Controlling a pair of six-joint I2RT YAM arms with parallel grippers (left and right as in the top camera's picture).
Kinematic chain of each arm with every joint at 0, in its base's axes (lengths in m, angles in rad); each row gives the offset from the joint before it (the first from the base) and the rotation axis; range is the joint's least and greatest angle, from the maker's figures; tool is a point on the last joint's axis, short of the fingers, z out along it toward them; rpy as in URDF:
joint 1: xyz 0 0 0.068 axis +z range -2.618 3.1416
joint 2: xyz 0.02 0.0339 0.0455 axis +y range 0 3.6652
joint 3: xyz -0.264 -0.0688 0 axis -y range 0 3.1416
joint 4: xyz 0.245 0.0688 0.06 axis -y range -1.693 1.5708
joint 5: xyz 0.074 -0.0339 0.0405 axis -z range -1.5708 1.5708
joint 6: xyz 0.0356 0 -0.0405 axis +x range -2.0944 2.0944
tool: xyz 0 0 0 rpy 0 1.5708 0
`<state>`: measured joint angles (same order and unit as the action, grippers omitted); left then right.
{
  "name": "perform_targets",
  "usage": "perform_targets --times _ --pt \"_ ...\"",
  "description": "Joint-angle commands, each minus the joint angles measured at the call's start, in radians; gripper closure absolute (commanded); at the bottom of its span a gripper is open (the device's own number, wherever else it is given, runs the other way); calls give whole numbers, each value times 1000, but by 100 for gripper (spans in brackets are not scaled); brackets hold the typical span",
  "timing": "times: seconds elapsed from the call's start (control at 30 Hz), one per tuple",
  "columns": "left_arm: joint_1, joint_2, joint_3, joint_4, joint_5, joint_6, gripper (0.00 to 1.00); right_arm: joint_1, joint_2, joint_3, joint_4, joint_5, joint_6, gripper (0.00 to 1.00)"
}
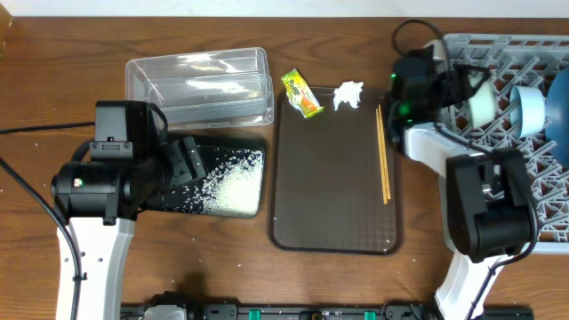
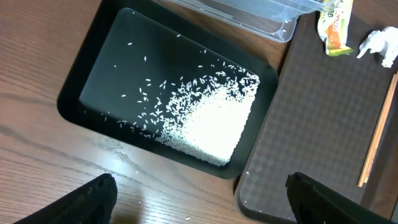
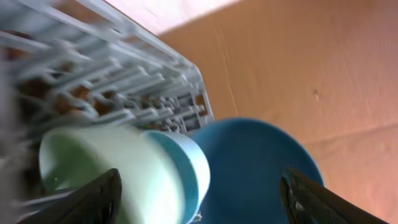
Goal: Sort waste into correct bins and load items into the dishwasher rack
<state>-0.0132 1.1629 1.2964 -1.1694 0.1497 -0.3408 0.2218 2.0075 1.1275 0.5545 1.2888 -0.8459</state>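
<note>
Right wrist view is coming out blurry: the rack [image 3: 112, 74] is smearing into streaks and the plate [image 3: 255, 168] is running off the bottom of the frame. Only the fingertips are showing in both wrist views. Right claw [image 3: 200, 183] is hanging wide open just in front of the green bowl [image 3: 93, 168] and blue bowl [image 3: 189, 165], both sitting in the rack. Left claw [image 2: 200, 186] is gaping too, hovering over the black tray [image 2: 93, 74] holding the rice [image 2: 205, 124]. Wrapper [image 2: 336, 25] and tissue [image 2: 380, 46] are lying on the brown tray [image 2: 311, 124] — right at its back edge, chopsticks [image 2: 376, 140] alongside.
</note>
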Motion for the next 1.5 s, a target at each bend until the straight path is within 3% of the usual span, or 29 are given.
perform_targets --times 0.0,0.17,0.3,0.43,0.57,0.6,0.67,0.73,0.9,1.23,1.47 --pt "5 0 2 0 -13 -5 10 50 -28 1 -2 -26 -16 19" --pt "5 0 2 0 -13 -5 11 112 -28 1 -59 -42 25 17" --pt "5 0 2 0 -13 -5 10 184 -37 1 -296 -135 243 12" --pt "5 0 2 0 -13 -5 11 254 -85 3 -658 -512 575 14" --pt "5 0 2 0 -13 -5 10 270 -169 4 -795 -978 857 23" --pt "5 0 2 0 -13 -5 10 264 -195 4 -819 -1069 944 29" --pt "5 0 2 0 -13 -5 10 250 -231 4 -871 -1151 1098 40" --pt "5 0 2 0 -13 -5 10 233 -250 3 -930 -1170 1184 42" --pt "5 0 2 0 -12 -5 11 180 -239 3 -1051 -1169 1209 46" --pt "5 0 2 0 -13 -5 10 122 -155 3 -1100 -1240 1209 70" --pt "5 0 2 0 -13 -5 11 122 -102 3 -1083 -1216 1203 66"
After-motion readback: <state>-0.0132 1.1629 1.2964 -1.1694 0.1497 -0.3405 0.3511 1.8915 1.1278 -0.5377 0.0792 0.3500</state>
